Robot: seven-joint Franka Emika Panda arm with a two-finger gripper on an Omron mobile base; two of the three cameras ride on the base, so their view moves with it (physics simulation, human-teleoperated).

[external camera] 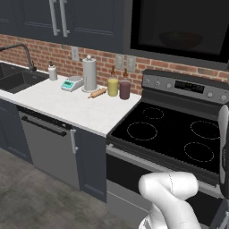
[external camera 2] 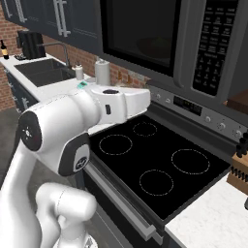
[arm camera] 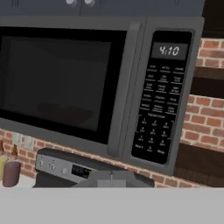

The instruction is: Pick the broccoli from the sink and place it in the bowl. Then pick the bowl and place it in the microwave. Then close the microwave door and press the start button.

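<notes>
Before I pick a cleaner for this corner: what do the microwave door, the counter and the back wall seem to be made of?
Microwave door: dark glossy glass in a grey, metal-looking frame; a faint bowl shape shows through. Counter: white, faintly veined, probably polished stone or laminate. Back wall: red brick with pale mortar lines, matte.

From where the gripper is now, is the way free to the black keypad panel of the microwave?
Probably yes: the black keypad panel faces the hand camera squarely, the dark glass microwave door looks closed, and nothing stands between.
</notes>
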